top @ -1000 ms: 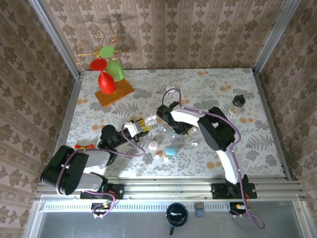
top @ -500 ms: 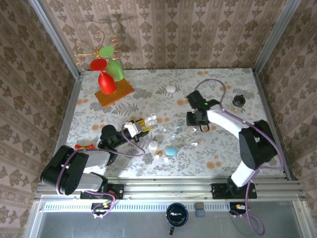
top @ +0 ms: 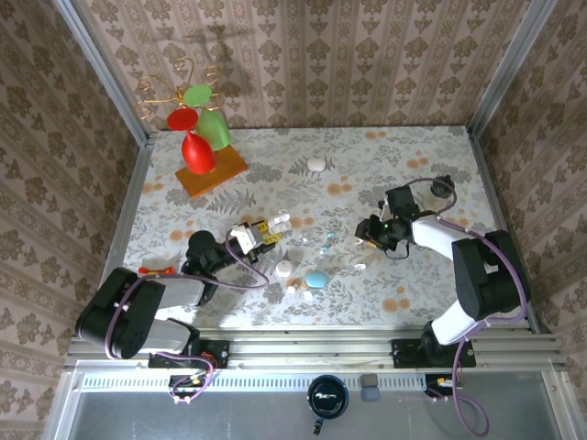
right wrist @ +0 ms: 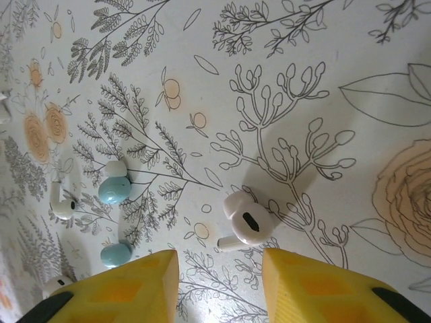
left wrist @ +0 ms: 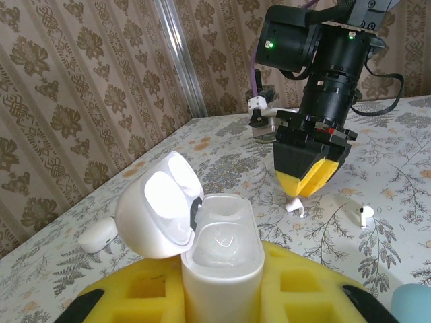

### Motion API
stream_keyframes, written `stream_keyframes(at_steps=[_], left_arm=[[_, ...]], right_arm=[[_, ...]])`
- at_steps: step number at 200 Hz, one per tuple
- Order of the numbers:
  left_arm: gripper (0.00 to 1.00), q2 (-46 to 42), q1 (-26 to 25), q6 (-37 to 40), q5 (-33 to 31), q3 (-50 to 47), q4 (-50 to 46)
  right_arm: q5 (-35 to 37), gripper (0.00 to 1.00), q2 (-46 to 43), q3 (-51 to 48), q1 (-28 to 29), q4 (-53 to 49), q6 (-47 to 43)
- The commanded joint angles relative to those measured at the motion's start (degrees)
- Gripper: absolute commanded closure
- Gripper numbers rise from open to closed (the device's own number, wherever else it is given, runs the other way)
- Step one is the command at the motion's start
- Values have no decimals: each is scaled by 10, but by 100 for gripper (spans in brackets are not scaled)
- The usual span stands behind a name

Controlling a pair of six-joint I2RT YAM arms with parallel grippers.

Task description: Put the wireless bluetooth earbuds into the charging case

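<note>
My left gripper (left wrist: 222, 296) is shut on the open white charging case (left wrist: 222, 262), held upright between the yellow pads with its lid (left wrist: 156, 214) swung back and its wells bare. My right gripper (right wrist: 219, 282) points down at the table, open, with nothing between the yellow fingers. A white earbud (right wrist: 246, 222) lies just past its tips. Two teal earbuds (right wrist: 114, 188) and another white earbud (right wrist: 62, 202) lie farther left. From above, the right gripper (top: 365, 235) hovers right of the teal earbuds (top: 326, 242), and the left gripper (top: 269, 236) sits left of them.
A closed white case (top: 284, 269) and a blue case (top: 316, 279) lie near the front, and another white case (top: 315, 165) farther back. A wooden board with red and green glasses (top: 209, 165) stands back left. A small jar (top: 442, 188) stands at the right.
My right gripper has turned well round and shifted a little, low over the white earbud. The left gripper and its case have not moved.
</note>
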Motion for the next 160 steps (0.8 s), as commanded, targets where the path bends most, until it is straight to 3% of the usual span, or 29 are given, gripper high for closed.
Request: stream_keyframes(at_steps=[1,71,160], left_arm=[[100,-3,2,7,2,2,19],[100,-6,1,3,5,8,20],[100,-3,1,4,6,8,19]], right_arm=[[-27,62,17,-12,-9,35,21],[-18,63,53,-6,-11,51,25],[-7,76,79,-1,-10,31,11]])
